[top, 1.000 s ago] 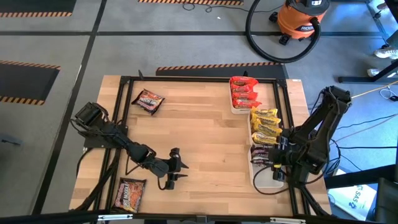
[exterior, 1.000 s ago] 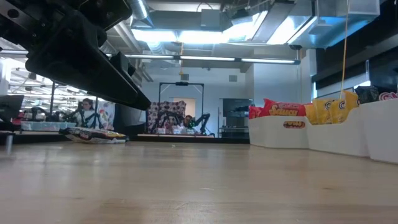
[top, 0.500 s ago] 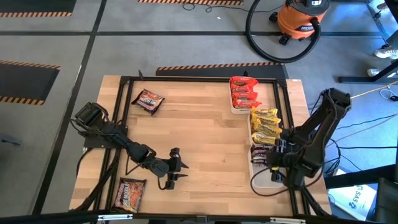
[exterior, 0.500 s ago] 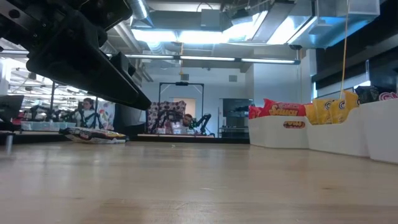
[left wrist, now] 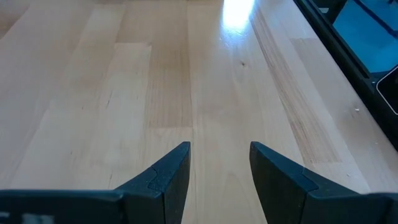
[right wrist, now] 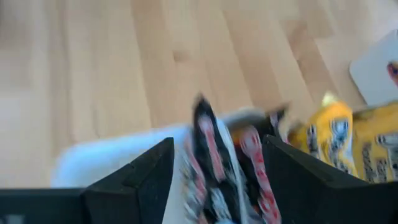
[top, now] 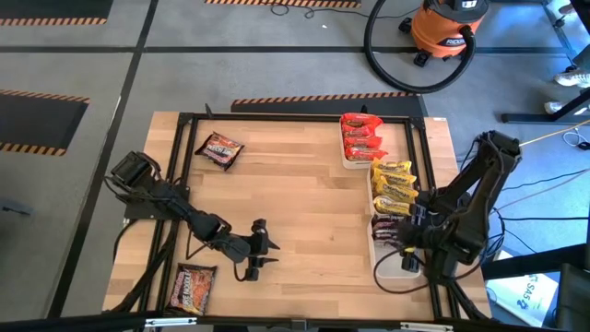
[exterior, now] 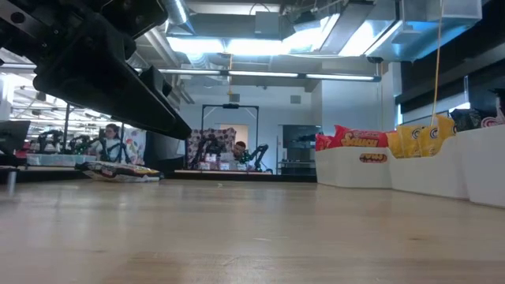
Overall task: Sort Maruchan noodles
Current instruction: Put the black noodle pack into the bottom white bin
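Note:
Maruchan noodles fill three white trays along the table's right side: red packets at the far end, yellow packets in the middle, dark packets nearest. My right gripper hovers open over the near tray, and in its wrist view the dark packets stand on edge below its spread fingers. Two dark packets lie flat on the wood, one far left and one near left. My left gripper waits open low over bare wood.
A black frame borders the wooden table. In the low view the trays with the red packets and the yellow packets stand at the right, and the left arm looms at the upper left. Bare wood lies in the table's middle.
My right gripper has shifted slightly above the near tray and stays open. The left arm and the packets have kept still.

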You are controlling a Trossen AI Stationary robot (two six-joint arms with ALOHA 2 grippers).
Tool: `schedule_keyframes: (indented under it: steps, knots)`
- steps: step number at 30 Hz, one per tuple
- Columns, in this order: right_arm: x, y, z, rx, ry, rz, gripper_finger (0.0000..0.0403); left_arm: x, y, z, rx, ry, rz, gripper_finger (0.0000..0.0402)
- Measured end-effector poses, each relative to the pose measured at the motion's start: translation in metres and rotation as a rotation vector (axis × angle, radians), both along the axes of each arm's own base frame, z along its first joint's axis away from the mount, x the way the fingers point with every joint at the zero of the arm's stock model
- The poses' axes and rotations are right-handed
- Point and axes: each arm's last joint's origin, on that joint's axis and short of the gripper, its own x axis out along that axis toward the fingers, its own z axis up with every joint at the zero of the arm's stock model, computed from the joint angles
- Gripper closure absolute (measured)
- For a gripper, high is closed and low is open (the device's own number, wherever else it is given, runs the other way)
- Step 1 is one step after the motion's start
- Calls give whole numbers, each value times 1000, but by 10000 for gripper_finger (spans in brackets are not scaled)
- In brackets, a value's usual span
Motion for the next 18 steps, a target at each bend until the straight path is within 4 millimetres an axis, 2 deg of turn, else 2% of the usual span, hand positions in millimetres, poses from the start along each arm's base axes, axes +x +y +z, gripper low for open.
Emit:
schedule_keyframes:
  steps: [3, 7, 12, 18]
  knots:
    - [5, 5, 14, 58, -134, -65, 178, -2, 2, 9, -11, -9, 6, 241]
    - [11, 9, 19, 87, -303, -121, 178, -14, 11, 26, -5, 20, 101, 241]
    - [20, 12, 3, 43, -467, -179, 178, -35, 38, 50, -29, 67, 350, 241]
    - [57, 6, -18, -18, -460, -236, 178, -61, 86, 63, -9, 190, 630, 241]
